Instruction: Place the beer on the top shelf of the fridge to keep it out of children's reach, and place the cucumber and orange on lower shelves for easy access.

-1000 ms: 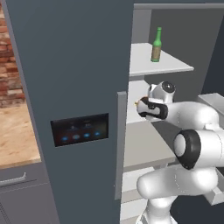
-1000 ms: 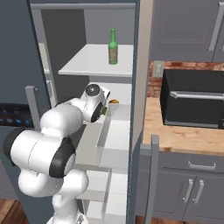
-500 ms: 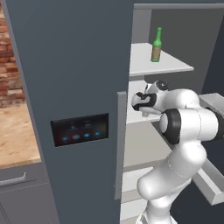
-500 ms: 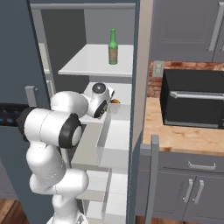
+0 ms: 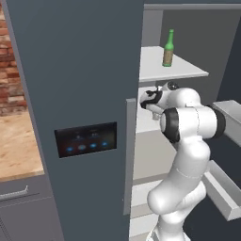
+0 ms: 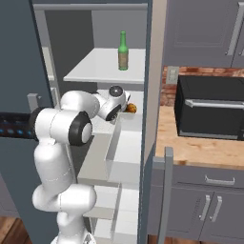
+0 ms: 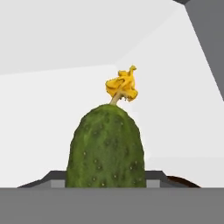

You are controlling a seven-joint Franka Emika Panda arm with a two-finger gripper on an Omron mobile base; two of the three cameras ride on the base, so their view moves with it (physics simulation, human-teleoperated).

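Note:
The dark slate fridge [image 5: 89,94] stands open. The green beer [image 5: 168,49] [image 6: 123,51] is upright on the top shelf [image 5: 183,73] [image 6: 95,74]. My gripper [image 5: 147,100] [image 6: 125,107] [image 7: 105,179] reaches in just under that shelf, above a lower shelf [image 5: 146,126] [image 6: 133,128]. It is shut on the cucumber [image 7: 106,148], a bumpy dark green fruit with a yellow flower end pointing into the fridge. A small orange-brown lump [image 6: 131,108] sits at the hand's tip; I cannot tell whether it is the orange.
The fridge door [image 5: 70,141] with its black touch panel [image 5: 86,140] is close on the arm's left. Door bins [image 5: 221,188] jut out on the right. A black countertop oven [image 6: 209,107] sits on the wooden counter [image 6: 200,150] beside the fridge.
The arm has folded up closer to the fridge. The hand with the cucumber has shifted slightly up and further in under the top shelf. The beer has not moved.

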